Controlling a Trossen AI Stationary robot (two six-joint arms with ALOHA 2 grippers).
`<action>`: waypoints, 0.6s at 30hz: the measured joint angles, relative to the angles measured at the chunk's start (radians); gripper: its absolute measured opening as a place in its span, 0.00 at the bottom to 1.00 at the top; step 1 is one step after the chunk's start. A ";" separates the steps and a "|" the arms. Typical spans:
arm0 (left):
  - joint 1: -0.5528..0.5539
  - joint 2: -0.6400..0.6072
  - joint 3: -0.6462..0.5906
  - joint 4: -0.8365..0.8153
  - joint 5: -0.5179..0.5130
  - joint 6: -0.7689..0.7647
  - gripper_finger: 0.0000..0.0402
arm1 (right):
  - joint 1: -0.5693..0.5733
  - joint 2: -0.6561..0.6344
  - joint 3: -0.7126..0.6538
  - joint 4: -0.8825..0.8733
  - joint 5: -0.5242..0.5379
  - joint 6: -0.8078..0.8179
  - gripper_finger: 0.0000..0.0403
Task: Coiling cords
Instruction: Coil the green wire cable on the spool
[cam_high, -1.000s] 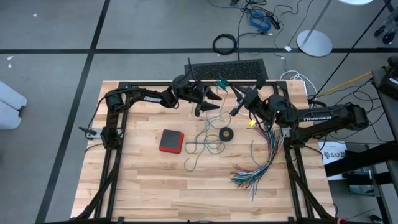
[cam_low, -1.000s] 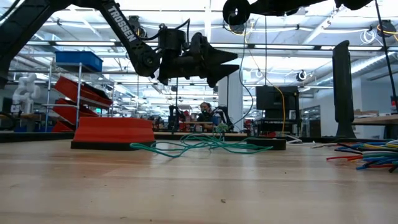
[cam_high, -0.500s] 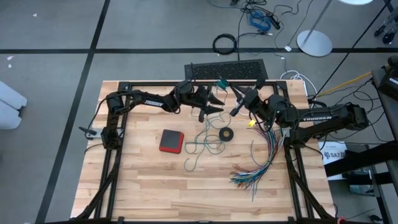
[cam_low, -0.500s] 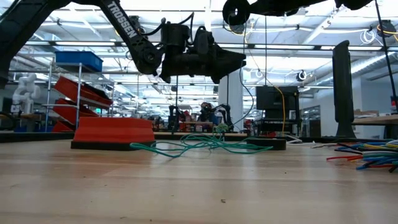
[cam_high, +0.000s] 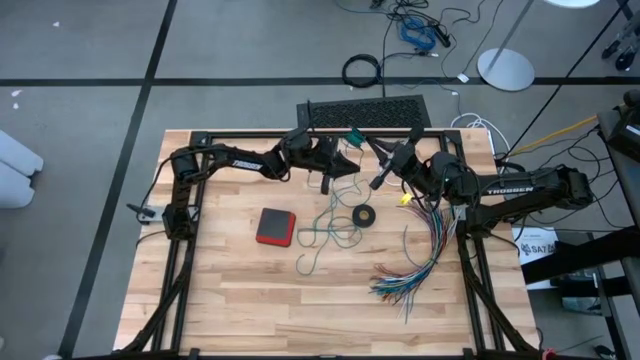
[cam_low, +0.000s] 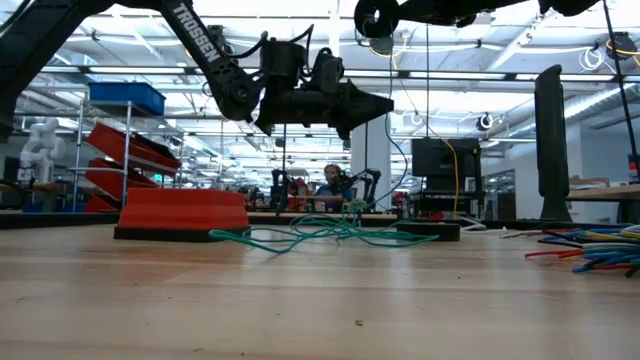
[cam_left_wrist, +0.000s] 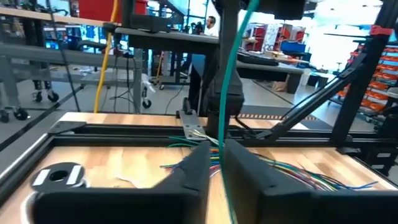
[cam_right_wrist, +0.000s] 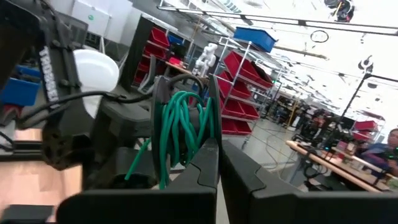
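a: how far along is the coiling?

b: partway, i'd judge. the right gripper (cam_right_wrist: 214, 155) is clamped on a black spool wound with the teal-green cord (cam_right_wrist: 180, 134), held up over the far middle of the table (cam_high: 230, 300). the rest of that cord (cam_high: 325, 228) lies loose in a tangle on the wood, between the red block (cam_high: 275, 226) and the black tape ring (cam_high: 364, 216), with a tail trailing toward the near side.

a: and the white cord?

b: i can't pick it out for certain in any view, so i can't say it is done.

a: what is the left arm doing?

b: it reaches in from the left, held level above the table. the left gripper (cam_left_wrist: 216, 163) is narrow, its fingers nearly together with one strand of the teal cord (cam_left_wrist: 227, 106) running up between them. whether they truly pinch it i can't tell.

a: so what is left?

b: by my reckoning, most of the green length needs winding onto the spool. the fanned multicoloured wires (cam_high: 415, 262) lie on the right side, apart from the cord.
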 joint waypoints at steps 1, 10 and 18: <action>0.006 0.000 0.000 -0.004 0.000 0.002 0.08 | 0.000 0.000 0.000 -0.001 0.000 0.006 0.00; 0.084 0.000 0.000 -0.106 -0.002 0.016 0.01 | 0.017 0.000 0.000 -0.137 0.004 0.071 0.00; 0.145 0.000 0.000 -0.120 0.044 -0.027 0.00 | 0.020 0.000 0.000 -0.302 0.037 0.101 0.00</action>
